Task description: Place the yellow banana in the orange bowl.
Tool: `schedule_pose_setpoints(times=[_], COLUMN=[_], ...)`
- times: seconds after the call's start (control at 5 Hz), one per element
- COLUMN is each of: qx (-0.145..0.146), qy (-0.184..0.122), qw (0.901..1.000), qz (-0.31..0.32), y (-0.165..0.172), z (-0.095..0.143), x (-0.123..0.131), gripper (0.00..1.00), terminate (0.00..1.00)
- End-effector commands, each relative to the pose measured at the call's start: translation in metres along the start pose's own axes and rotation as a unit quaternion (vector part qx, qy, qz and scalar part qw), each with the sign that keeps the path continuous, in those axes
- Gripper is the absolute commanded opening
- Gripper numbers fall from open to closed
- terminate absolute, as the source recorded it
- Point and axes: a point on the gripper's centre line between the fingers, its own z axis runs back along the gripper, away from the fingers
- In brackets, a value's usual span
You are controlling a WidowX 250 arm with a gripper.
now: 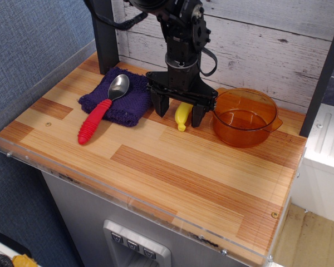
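The yellow banana (182, 115) lies on the wooden table between the purple cloth and the orange bowl (245, 117). The bowl stands empty at the back right. My black gripper (180, 114) is open and points down over the banana, with one finger (161, 105) on its left and the other on its right. The fingertips are low, close to the tabletop. The upper end of the banana is hidden behind the gripper.
A red-handled metal spoon (102, 109) rests on a purple knitted cloth (119, 97) at the back left. A black post (104, 33) stands behind the cloth. A white plank wall closes the back. A clear plastic rim (128, 203) edges the table.
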Motion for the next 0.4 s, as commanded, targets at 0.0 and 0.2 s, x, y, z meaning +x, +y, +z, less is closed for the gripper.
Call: schedule_pose_setpoints(times=[0.0,0.2], qx=[-0.005,-0.002], qy=[-0.018,-0.024], qw=[0.9998,0.9996], qz=[0.007,0.015], y=[0.0051,0.0094], z=[0.0115,0.019], x=[0.0077,0.0064], gripper=[0.0,0.0], terminate=[0.0,0.0])
